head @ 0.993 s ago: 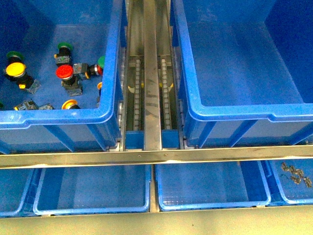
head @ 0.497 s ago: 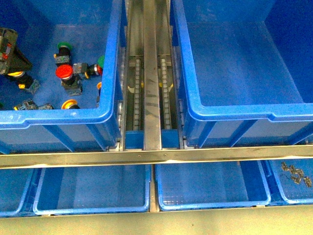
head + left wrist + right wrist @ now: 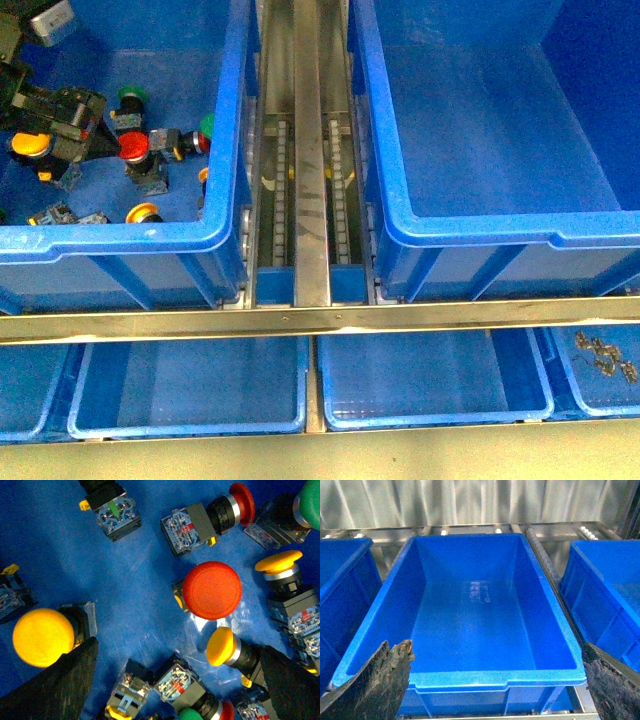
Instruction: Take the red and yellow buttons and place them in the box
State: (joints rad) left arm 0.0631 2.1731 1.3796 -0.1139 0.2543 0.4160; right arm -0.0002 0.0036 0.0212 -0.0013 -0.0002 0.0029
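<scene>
The left bin (image 3: 110, 238) holds several push-buttons. A red button (image 3: 133, 147) stands near its middle, with yellow buttons at the left (image 3: 27, 145) and front (image 3: 146, 212). My left gripper (image 3: 75, 130) is open and hovers over them, just left of the red one. In the left wrist view the gripper (image 3: 177, 690) is empty, with the red cap (image 3: 212, 590) and a yellow button (image 3: 221, 646) between its fingers and a large yellow cap (image 3: 42, 637) by one finger (image 3: 65, 685). The empty box (image 3: 400, 215) is on the right. My open right gripper (image 3: 497, 690) faces its near rim (image 3: 495, 679).
Green-capped switches (image 3: 131, 95) lie among the buttons. A steel roller rail (image 3: 308, 150) runs between the two bins. Smaller blue trays (image 3: 190, 390) sit below a metal bar, and the rightmost tray holds metal clips (image 3: 605, 357).
My left gripper has come into the left bin from the left edge and moved right, over the yellow button towards the red one. The buttons have not moved.
</scene>
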